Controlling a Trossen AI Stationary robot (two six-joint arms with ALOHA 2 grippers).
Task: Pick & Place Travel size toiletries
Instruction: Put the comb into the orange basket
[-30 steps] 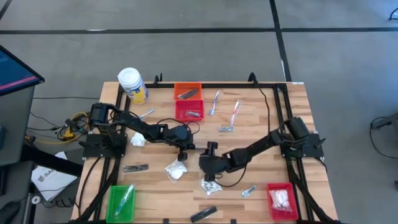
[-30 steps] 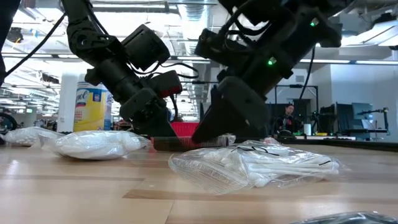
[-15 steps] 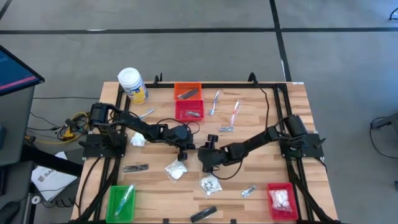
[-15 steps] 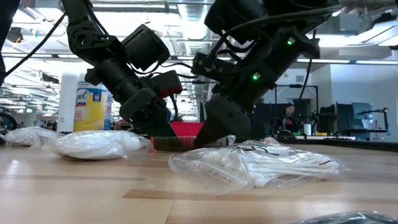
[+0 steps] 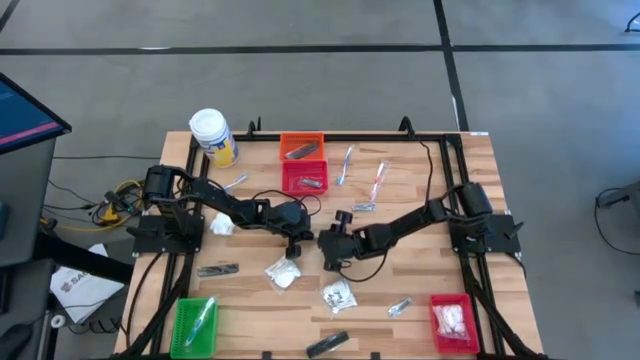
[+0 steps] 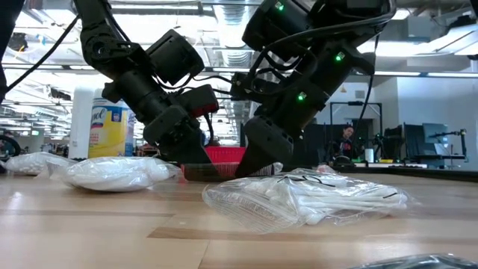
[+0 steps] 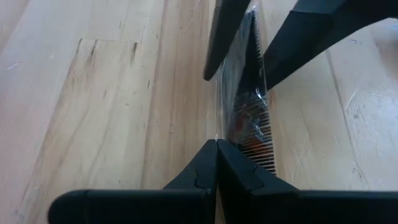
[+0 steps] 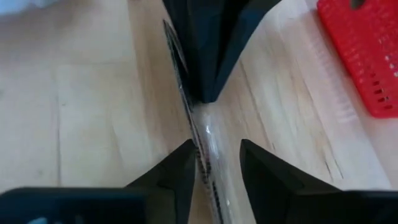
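Wooden slatted table (image 5: 420,190): we see the left gripper (image 5: 297,238) pinched on a clear-wrapped dark comb (image 7: 249,127), facing the narrowly parted right gripper (image 5: 328,250); a crinkled clear packet (image 5: 337,296) lies nearer.

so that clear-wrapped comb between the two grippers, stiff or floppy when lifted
The comb looks flat and rigid, so probably stiff and light. Its clear wrapper looks glossy, likely slippery. The left gripper is shut on its edge; the right gripper straddles it.

Wooden table (image 5: 420,205): white jar (image 5: 213,136), red basket (image 5: 450,322), green basket (image 5: 196,325), scattered white packets (image 5: 282,273), clear sachets (image 5: 338,295).
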